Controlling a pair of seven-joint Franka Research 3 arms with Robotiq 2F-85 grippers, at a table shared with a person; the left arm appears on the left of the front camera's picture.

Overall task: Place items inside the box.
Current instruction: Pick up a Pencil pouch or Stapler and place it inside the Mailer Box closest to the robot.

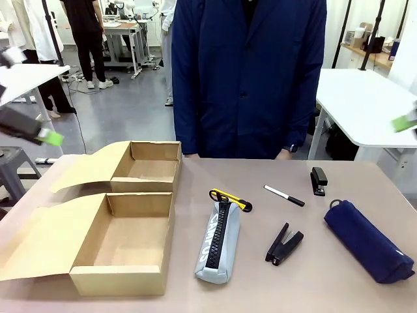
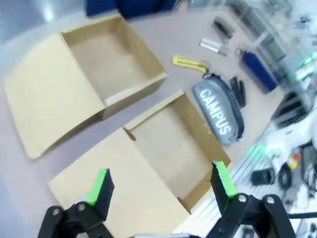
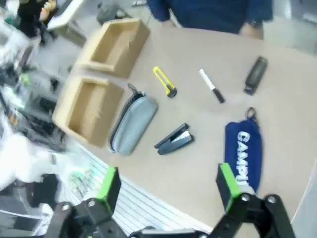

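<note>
Cardboard box (image 1: 117, 279), nearest, sat open on the bench (image 1: 273, 290). Grey pouch (image 1: 218, 242) just beside it: soft, light, probably saggy; your best hold was across its middle. Utility knife (image 1: 230, 199), pen (image 1: 283, 195), clip tool (image 1: 284, 244): rigid, slim, likely slippery. Left claw (image 2: 159, 171) and right claw (image 3: 168, 172) gaped wide, empty.

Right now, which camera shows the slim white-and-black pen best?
The front view: the pen is sharp, its white barrel and black end distinct. Both wrist views show it whole but blurred.
</note>
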